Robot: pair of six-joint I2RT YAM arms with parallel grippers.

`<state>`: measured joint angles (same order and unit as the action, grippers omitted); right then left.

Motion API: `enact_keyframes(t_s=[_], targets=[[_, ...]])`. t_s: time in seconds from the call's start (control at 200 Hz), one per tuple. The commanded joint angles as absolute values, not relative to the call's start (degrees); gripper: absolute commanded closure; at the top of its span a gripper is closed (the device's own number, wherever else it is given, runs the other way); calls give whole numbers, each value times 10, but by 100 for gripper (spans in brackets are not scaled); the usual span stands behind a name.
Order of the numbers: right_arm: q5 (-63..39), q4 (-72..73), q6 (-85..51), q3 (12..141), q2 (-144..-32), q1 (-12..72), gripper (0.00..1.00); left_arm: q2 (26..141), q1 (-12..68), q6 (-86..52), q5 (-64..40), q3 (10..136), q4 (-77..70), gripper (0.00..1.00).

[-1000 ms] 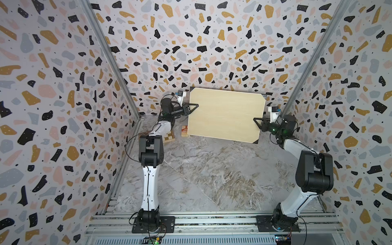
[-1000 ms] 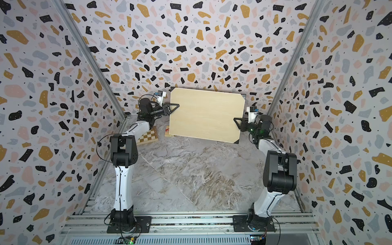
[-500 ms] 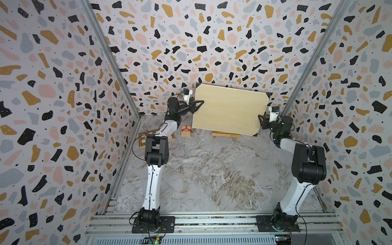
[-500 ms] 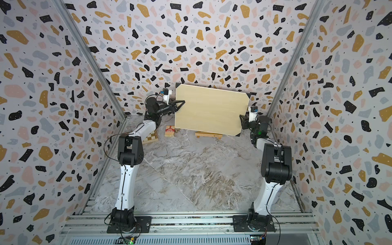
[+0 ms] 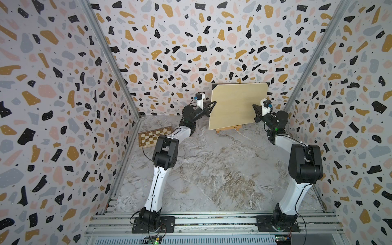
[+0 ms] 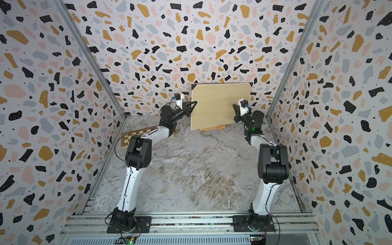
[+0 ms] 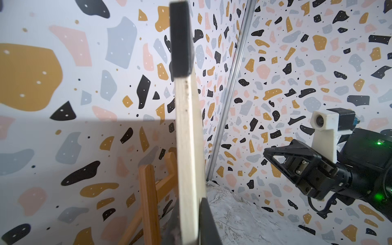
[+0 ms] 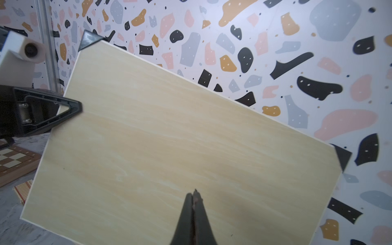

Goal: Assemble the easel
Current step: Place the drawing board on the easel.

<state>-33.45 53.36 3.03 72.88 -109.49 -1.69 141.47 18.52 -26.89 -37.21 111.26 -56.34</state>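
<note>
Your L claw (image 5: 212, 105) grips the board (image 5: 235, 106) edge, board resting on easel (image 5: 228, 128) ledge; R claw (image 8: 194, 196) clenched shut, holding nothing.

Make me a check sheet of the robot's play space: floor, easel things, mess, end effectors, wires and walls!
Surface: grey marbled tabletop.
Job's things: easel stands at the back; only its ledge and some slats show. The pale board rests on its ledge.
Clutter: chessboard lies flat by the side wall; small striped orange piece near it.
End effectors: left end effector shut on the pale board's edge; right end effector shut, empty, pointing at the board's face.
Cables: black cable loops beside the left arm, clear of the board.
Surroundings: speckled walls on three sides; metal rail in front.
</note>
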Motion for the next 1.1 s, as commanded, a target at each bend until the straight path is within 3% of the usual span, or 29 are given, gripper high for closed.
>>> enact_keyframes(t_s=[0.0, 0.571, 0.616, 0.686, 0.856, 1.096], targets=[[-336, 579, 20, 707, -1065, -23, 100, 1428, 129, -246, -319, 1110, -577, 100], [-317, 596, 20, 675, -1030, -24, 100, 1440, 91, -307, -416, 1081, -611, 100], [-317, 598, 19, 673, -1030, -24, 100, 1440, 90, -309, -414, 1074, -619, 94], [-316, 600, 20, 668, -1027, -24, 100, 1440, 89, -311, -418, 1071, -618, 76], [-307, 607, 22, 661, -1020, -24, 100, 1438, 80, -318, -406, 1051, -637, 64], [-303, 618, 14, 659, -1021, -24, 100, 1425, 73, -299, -412, 1034, -626, 57]])
